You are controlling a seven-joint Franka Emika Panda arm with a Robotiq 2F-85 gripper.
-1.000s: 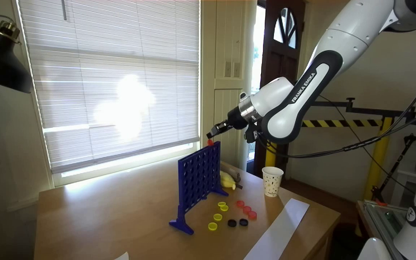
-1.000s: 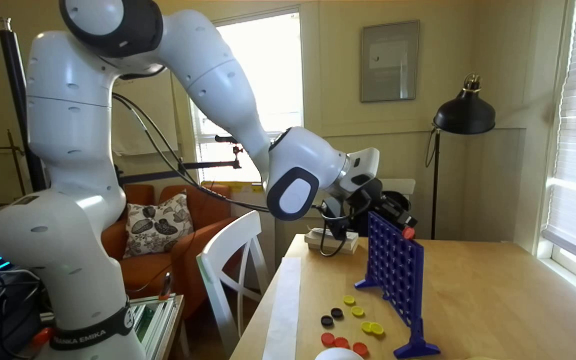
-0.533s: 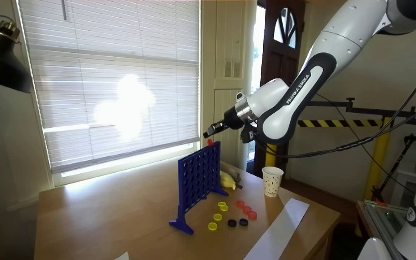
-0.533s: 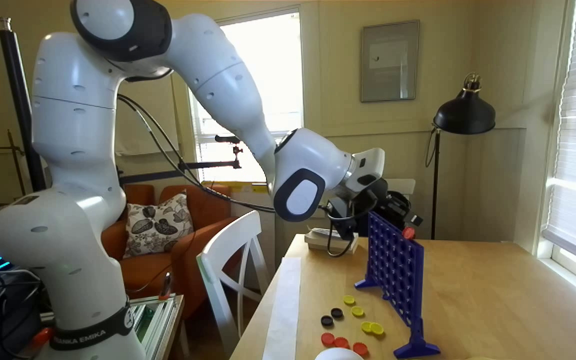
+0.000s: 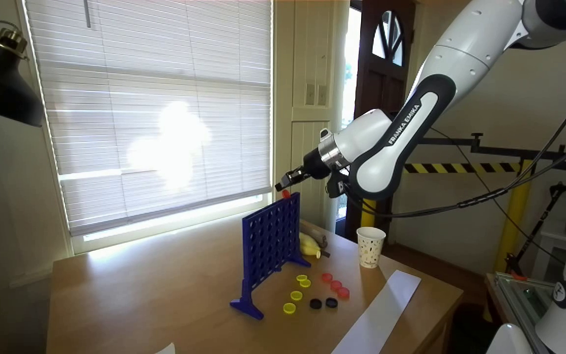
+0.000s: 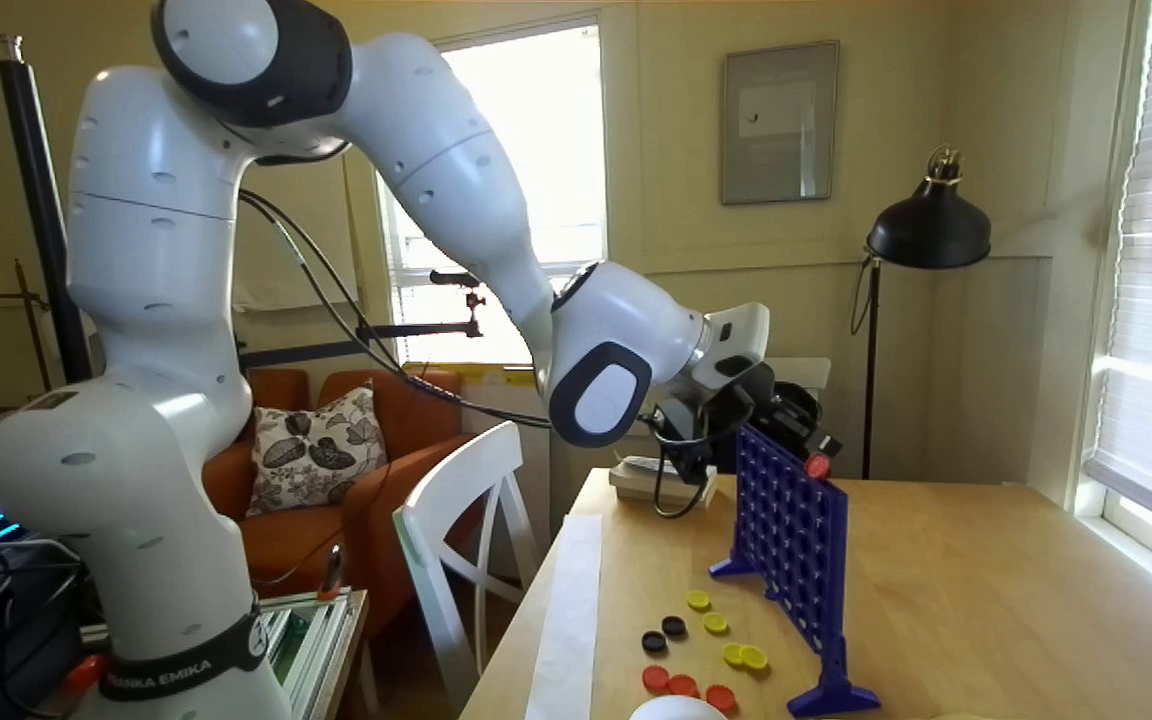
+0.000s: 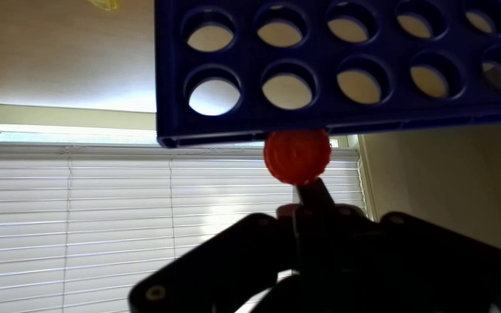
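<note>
In an exterior view, left to right, I'm seeing the blue rack (image 6: 791, 540) standing below the fingers (image 6: 824, 443), one red disc (image 6: 817, 466) perching on edge in its top just beneath them, then the fingers themselves, pressed together and seemingly holding nothing. Whether they're touching the disc, I can't tell.

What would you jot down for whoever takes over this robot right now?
Hand: looks shut, close to the upright red disc; can't tell if touching.
Things: that disc is at the top edge of the blue rack, mostly above it. Four yellow discs, three red discs and two black discs lie on the table.
Done: the disc is up on the rack.
Left, probably: getting it down inside.
</note>
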